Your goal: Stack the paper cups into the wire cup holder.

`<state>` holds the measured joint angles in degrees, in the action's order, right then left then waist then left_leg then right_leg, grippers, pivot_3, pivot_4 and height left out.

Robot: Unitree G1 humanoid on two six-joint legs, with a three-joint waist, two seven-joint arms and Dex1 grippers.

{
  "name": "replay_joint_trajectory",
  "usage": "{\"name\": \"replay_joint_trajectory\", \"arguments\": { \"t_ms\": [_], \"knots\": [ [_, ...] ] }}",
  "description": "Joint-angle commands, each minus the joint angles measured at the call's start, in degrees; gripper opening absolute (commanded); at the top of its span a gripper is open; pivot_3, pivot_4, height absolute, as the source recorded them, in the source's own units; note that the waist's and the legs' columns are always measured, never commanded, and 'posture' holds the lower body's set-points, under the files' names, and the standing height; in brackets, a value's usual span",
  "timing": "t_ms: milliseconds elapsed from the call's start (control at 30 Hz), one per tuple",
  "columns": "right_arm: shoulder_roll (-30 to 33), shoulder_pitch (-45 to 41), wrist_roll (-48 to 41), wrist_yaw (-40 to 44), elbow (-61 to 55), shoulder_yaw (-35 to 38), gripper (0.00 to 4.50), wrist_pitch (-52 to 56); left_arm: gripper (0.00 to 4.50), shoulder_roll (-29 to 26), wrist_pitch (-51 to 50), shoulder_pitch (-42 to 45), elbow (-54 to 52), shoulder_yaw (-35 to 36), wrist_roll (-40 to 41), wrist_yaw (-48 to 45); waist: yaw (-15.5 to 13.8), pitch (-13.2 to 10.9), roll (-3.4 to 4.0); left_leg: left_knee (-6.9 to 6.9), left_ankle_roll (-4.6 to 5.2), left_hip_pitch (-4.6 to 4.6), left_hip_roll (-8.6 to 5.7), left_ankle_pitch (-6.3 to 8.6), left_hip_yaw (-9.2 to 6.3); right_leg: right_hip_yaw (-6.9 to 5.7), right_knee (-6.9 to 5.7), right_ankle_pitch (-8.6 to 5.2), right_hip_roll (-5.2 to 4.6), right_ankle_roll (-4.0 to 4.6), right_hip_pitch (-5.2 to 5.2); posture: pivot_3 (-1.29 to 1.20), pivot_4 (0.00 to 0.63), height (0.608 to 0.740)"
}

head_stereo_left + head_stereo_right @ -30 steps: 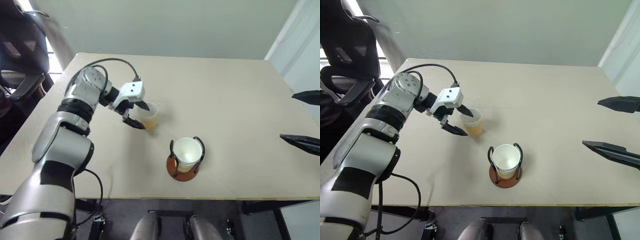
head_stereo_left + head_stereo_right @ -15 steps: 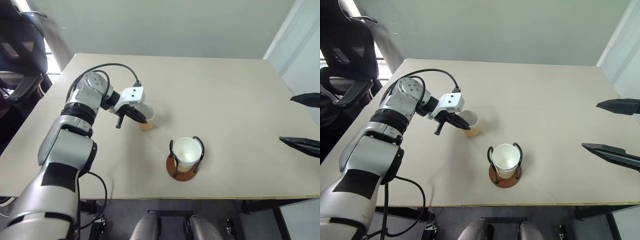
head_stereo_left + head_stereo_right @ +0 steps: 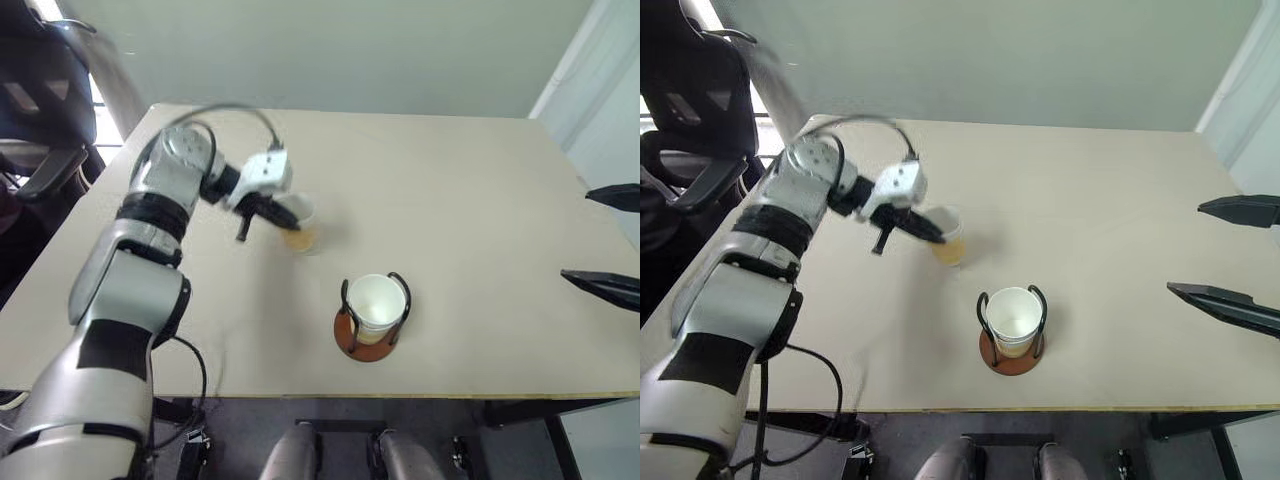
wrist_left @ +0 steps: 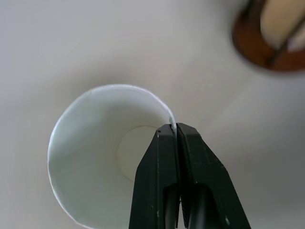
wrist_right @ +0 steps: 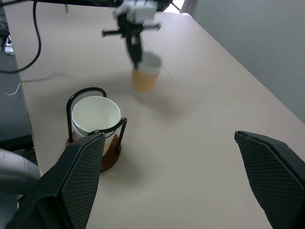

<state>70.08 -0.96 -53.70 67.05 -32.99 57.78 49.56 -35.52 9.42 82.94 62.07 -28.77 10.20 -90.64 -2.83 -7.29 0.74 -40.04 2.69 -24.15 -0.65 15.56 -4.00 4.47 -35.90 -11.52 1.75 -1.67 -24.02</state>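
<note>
The beige tabletop [image 3: 470, 200] carries little: the wire cup holder [image 3: 372, 318] near its front edge is the landmark here. Its round reddish-brown base keeps the two black wire loops upright, and they hem in a paper cup already seated inside [image 3: 377, 300], mouth up — so the next cup has to come down from above, between the loops.

Behind the holder and to its left, the left pincer [image 3: 928, 234] holds a second paper cup [image 3: 949, 240] by its wall. In the left wrist view the two black fingers [image 4: 164, 157] are pressed together on the rim with the paper between them, one inside and one outside — a grip that leaves the tapered bottom free to nest into the seated cup. The cup hangs mouth up; from its shadow it seems to be off the tabletop, though I cannot be sure.

Well to the right of the holder, the right pincer [image 3: 610, 240] hangs spread wide and empty over the tabletop edge, away from the route between cup and holder.

What remains, by my reading, is carrying the cup over the holder and lowering it in.
</note>
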Motion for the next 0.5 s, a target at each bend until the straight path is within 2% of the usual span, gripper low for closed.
{"name": "replay_joint_trajectory", "arguments": {
  "t_ms": [33,133,267,367,500],
  "knots": [
    [1.2,-1.1,0.9,0.5,1.1,1.5,4.5,-1.1,0.08,-4.4,-5.3,3.5,-13.0,-6.2,14.8,-1.9,0.2,0.1,0.08,0.01,0.08,0.02,-0.01,0.05,0.02,0.04,0.02,0.02,-0.05,-0.03,0.01,0.0,0.15,0.74],
    [1.5,-1.5,1.2,0.7,1.3,1.5,4.5,-1.2,0.08,-8.8,-8.8,4.0,-26.0,-12.8,26.8,-1.9,0.8,0.2,0.4,0.05,0.15,0.21,-0.2,0.16,0.19,0.18,-0.01,-0.16,-0.16,-0.17,0.09,0.0,0.15,0.74],
    [1.7,-1.8,1.9,1.0,1.7,1.2,4.5,-1.3,0.08,-12.3,-10.5,5.0,-37.4,-18.8,37.2,-1.9,0.9,0.2,0.44,0.02,0.14,0.18,-0.21,0.15,0.17,0.22,-0.04,-0.21,-0.25,-0.2,0.06,0.0,0.15,0.74],
    [2.0,-2.1,1.9,1.2,1.7,1.3,4.5,-1.1,0.08,-16.3,-9.0,5.5,-44.8,-24.6,41.6,-1.9,1.3,0.2,0.49,0.06,0.12,0.22,-0.23,0.14,0.2,0.23,-0.04,-0.22,-0.23,-0.18,0.06,0.0,0.15,0.74],
    [1.6,-1.7,2.3,1.5,1.2,2.3,4.5,-0.6,0.08,-17.1,-7.0,7.2,-45.3,-28.1,43.8,-1.9,1.2,0.2,0.52,0.04,0.13,0.25,-0.25,0.15,0.17,0.17,-0.07,-0.24,-0.22,-0.15,0.08,0.0,0.15,0.74]
  ]
}}
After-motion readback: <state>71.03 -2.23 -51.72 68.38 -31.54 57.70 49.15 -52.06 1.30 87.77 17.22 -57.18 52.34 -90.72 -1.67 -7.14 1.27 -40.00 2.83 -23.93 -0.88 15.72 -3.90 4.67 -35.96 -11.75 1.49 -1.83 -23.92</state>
